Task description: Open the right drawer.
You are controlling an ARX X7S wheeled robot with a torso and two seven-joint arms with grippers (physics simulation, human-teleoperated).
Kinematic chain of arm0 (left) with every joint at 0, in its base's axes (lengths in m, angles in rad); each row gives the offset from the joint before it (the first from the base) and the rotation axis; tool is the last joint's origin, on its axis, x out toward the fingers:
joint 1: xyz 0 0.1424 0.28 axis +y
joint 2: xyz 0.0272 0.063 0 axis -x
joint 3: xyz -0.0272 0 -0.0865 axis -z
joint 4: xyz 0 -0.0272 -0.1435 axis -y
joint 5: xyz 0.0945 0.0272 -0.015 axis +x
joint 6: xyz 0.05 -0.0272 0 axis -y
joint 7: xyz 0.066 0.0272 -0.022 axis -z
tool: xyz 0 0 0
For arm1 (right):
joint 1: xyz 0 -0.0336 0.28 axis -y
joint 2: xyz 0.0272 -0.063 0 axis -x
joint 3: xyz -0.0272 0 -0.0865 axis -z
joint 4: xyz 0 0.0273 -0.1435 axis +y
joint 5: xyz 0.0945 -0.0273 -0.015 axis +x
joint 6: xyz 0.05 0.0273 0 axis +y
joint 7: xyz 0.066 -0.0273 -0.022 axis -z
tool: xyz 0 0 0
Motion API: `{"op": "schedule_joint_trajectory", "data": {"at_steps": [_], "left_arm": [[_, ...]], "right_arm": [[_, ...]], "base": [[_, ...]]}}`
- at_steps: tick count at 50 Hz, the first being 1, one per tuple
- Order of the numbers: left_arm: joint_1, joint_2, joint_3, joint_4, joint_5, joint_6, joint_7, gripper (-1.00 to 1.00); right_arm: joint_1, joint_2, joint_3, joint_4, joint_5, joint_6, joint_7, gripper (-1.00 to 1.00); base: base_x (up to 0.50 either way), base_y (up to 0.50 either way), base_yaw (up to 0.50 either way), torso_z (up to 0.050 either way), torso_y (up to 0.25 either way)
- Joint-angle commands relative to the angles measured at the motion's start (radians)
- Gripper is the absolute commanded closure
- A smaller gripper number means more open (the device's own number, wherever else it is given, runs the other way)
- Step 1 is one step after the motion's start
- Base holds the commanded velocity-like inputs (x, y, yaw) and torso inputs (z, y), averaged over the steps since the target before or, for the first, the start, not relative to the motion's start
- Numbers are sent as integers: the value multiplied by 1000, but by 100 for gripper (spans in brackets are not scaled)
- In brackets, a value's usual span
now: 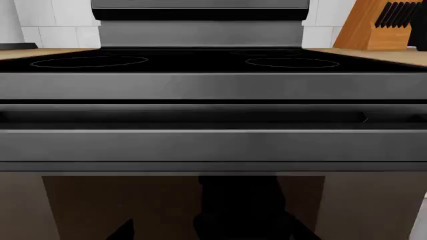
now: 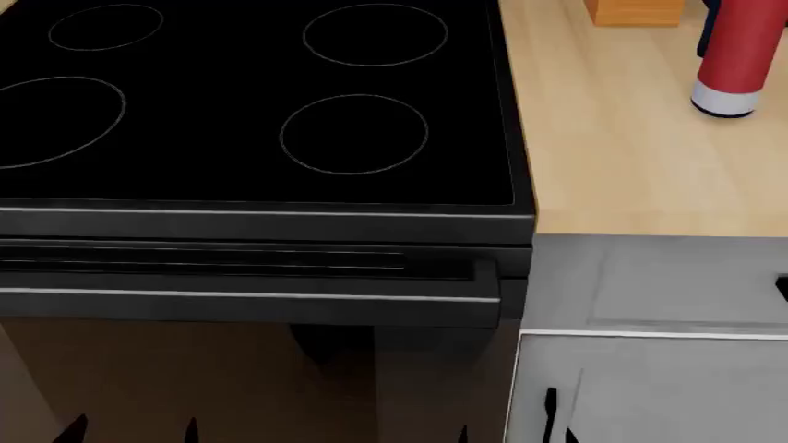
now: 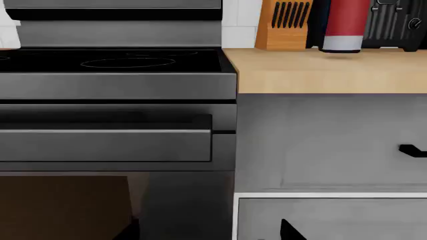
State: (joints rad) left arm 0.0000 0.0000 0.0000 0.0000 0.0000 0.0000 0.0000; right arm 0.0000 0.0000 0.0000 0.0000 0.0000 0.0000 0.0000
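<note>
Far left is the black cooktop (image 2: pixel 246 101) with four ring outlines. Below its front edge runs the oven's long bar handle (image 2: pixel 246 295), and under that the dark glass oven door (image 1: pixel 187 210).

There are a few dark pointed slivers (image 2: pixel 74 426) along the bottom edge of the head view, in front of the oven. They could be fingertips or just reflections in the glass. So honestly I can't tell whether the left gripper or the right gripper is spread or pinched, and neither is visibly holding anything.

Right of the stove the light wood counter (image 2: pixel 615 157) starts. The drawer (image 2: pixel 652 286) sits directly under it, just beside the oven's right side. It's light grey with a recessed panel front and looks closed. Its black handle (image 3: pixel 412 150) is cut off at the frame edge in both the head and right wrist views. Below the drawer is a grey cabinet door (image 2: pixel 665 397) with a small black piece near its top left corner.

Back on the counter by the wall there's a wooden knife block (image 3: pixel 283 25), then a red bottle (image 2: pixel 739 55) with a white base standing upright just to its right.
</note>
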Motion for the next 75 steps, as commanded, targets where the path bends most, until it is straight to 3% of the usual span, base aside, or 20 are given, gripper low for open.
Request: {"op": "schedule_joint_trajectory", "data": {"at_steps": [1, 43, 75], "left_arm": [[3, -16, 17, 7, -16, -4, -17, -100], [4, -90, 110, 7, -105, 33, -70, -100], [1, -121, 146, 2, -134, 45, -108, -100]], "right_arm": [[0, 9, -13, 0, 0, 0, 13, -100], [8, 88, -103, -23, 86, 23, 90, -100], [10, 121, -143, -26, 114, 21, 126, -100]], "base": [[0, 0, 0, 0, 0], [0, 0, 0, 0, 0], [0, -291, 0, 0, 0]]}}
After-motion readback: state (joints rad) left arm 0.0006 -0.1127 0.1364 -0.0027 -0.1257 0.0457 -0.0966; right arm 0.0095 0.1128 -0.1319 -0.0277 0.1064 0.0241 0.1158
